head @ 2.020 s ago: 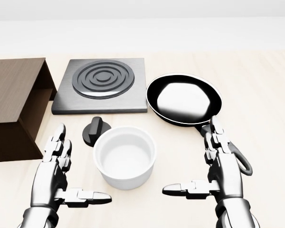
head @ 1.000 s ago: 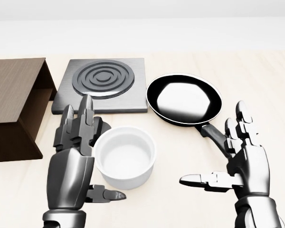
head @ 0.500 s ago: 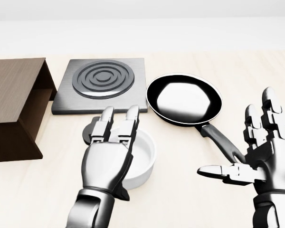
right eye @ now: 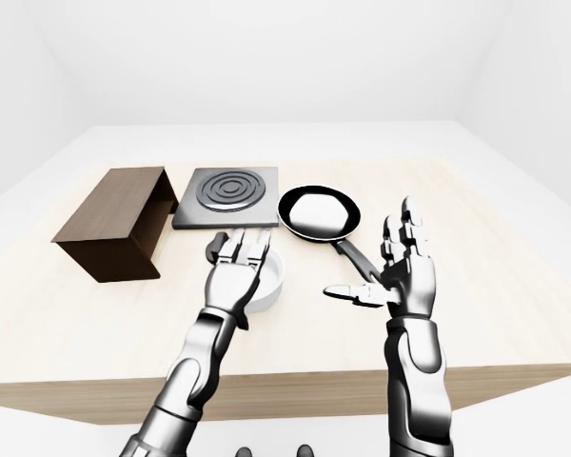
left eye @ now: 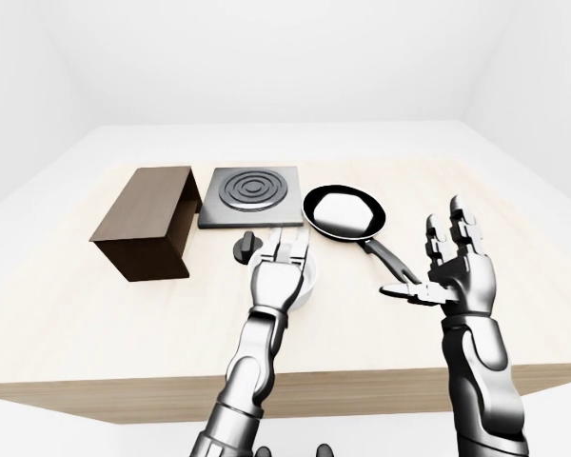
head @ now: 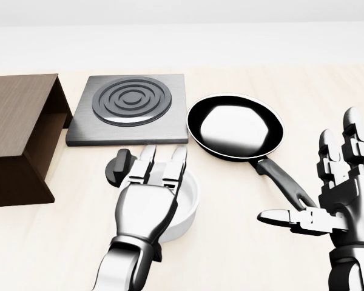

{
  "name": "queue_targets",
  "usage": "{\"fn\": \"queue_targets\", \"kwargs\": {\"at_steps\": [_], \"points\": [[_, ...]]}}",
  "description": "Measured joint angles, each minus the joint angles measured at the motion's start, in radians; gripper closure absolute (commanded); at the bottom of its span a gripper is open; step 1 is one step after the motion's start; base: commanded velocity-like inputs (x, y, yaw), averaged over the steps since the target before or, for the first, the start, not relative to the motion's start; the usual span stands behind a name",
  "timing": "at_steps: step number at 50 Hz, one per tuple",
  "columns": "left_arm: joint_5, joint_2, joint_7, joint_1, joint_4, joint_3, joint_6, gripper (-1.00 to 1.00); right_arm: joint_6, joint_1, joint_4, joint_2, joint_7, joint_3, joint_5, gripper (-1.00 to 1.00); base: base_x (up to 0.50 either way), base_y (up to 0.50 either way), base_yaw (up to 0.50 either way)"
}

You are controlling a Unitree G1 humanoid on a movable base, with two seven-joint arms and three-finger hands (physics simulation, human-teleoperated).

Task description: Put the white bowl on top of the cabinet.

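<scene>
The white bowl (head: pixel 187 203) stands on the light wooden table, mostly hidden under my left hand (head: pixel 161 176). That hand hovers over the bowl, back toward the camera, fingers spread and open; whether it touches the bowl I cannot tell. My right hand (head: pixel 327 194) is raised at the right of the head view, open with thumb pointing left, holding nothing, beside the pan's handle. The dark brown cabinet (head: pixel 18 115), a box open on its right side, sits at the left with a bare flat top.
A grey hob plate (head: pixel 130 106) lies above the bowl and a black frying pan (head: pixel 235 127) to its right, handle running down-right. A small black knob (head: pixel 118 167) sits between cabinet and bowl. The table's near edge (left eye: pixel 362 386) runs below the hands.
My left hand has swung from the bowl's left side to over the bowl, covering it. My right hand has risen and drifted right. The bowl has not moved.
</scene>
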Motion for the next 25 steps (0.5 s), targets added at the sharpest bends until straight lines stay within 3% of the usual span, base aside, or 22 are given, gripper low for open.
{"fn": "queue_targets", "kwargs": {"at_steps": [25], "points": [[0.030, 0.016, -0.058, -0.014, 0.066, 0.020, 0.000, -1.00, 0.000, 0.003, -0.003, 0.001, 0.004, 0.003, 0.003, -1.00, 0.00, 0.00, 0.00]]}}
